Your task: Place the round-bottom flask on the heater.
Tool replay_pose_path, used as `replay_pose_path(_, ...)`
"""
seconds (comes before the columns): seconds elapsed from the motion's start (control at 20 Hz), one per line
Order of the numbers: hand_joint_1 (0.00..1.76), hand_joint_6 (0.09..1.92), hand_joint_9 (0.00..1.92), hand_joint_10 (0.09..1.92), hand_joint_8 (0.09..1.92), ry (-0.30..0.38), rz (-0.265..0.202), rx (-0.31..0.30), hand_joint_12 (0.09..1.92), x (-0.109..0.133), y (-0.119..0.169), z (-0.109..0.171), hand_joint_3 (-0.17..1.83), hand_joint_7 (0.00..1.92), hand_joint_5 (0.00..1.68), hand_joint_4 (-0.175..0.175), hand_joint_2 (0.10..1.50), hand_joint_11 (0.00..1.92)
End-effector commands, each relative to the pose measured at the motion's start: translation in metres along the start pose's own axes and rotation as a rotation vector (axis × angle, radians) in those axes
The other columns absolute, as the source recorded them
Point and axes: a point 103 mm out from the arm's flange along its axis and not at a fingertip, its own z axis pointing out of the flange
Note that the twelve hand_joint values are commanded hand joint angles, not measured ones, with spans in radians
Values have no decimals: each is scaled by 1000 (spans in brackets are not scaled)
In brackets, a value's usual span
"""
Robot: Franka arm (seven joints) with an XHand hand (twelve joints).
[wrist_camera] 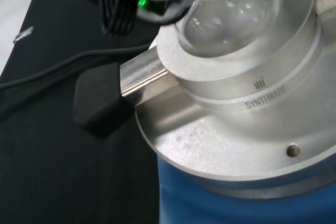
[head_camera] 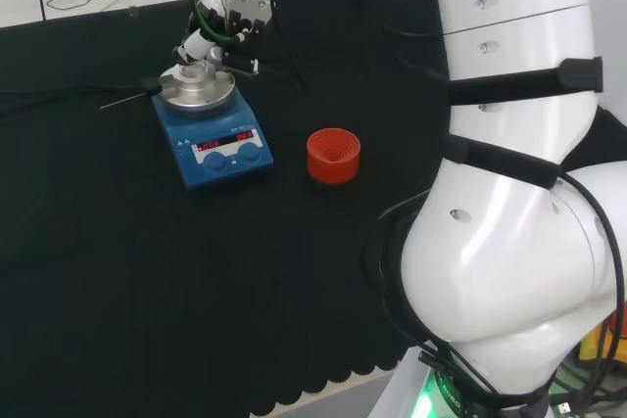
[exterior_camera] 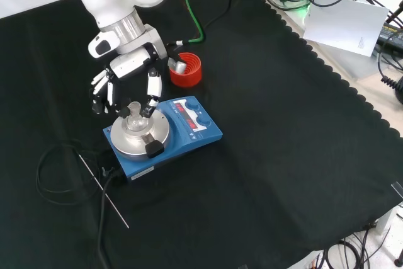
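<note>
Front view shows the clear glass round-bottom flask (exterior_camera: 135,115) sitting in the silver metal block on top of the blue heater (exterior_camera: 189,137), which stands somewhat left of centre on the black-cloth surface (exterior_camera: 283,155) as that view has it. The black and white hand (exterior_camera: 123,83) is directly over it: one finger and the thumb reach down on either side of the flask's neck, and they seem to pinch it, though the glass is too clear to confirm contact; the other fingers hang relaxed to the side.

In the wrist view the flask's round bulb (wrist_camera: 228,17) rests inside the metal block's well (wrist_camera: 247,77), so the placement looks nearly or fully done.

The risk now is in the release. If the fingers open unevenly or the hand lifts while a fingertip drags on the neck, the flask could tip in the well or be pulled out. A sideways retreat could also knock the neck. The red ribbed ring stand (exterior_camera: 185,70) lies near, just behind the hand, and could be clipped by the arm.
</note>
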Motion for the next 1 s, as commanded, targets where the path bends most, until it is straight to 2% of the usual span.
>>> replay_pose_path(0.05, 961, 840, 439, 714, 751, -1, -1, 21, 1449, 0, -1, -3, 614, 165, 655, -84, 612, 30)
replay_pose_path(0.2, 946, 807, 406, 717, 745, 16, -10, 21, 1453, 2, -3, -8, 612, 130, 546, -90, 595, 4)
replay_pose_path(0.45, 927, 680, 379, 741, 746, -2, -35, -21, 1446, 4, -12, -23, 597, 109, 409, -90, 584, 0)
replay_pose_path(0.75, 920, 600, 367, 749, 744, -30, -35, -80, 1439, 4, -37, -55, 586, 97, 399, -90, 584, 0)
replay_pose_path(1.0, 918, 589, 365, 749, 743, -58, -13, -110, 1439, 0, -66, -73, 584, 96, 399, -90, 585, 0)
